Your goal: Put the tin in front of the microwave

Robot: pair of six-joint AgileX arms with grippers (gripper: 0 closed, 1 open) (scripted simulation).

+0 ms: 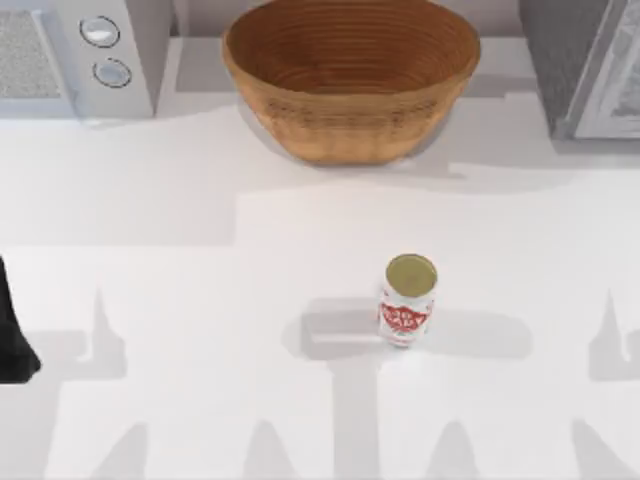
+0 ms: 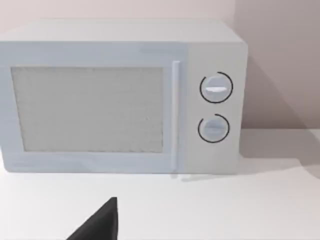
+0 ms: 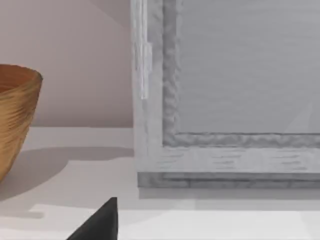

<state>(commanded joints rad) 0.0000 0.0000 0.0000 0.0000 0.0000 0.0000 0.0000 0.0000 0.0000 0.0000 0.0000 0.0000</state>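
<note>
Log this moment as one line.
tin: upright, mid-table, untouched | microwave: far left | left arm: parked, left edge | task: not started

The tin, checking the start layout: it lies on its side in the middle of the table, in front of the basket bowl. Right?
Not quite. The tin stands upright, its round lid facing up, as the top view shows. It is mid-table, in front of the basket bowl.

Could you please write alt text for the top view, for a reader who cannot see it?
A tin stands upright on a white table, right of centre. At the back sit a microwave on the left, a basket bowl centrally, and a grey box appliance on the right.
</note>
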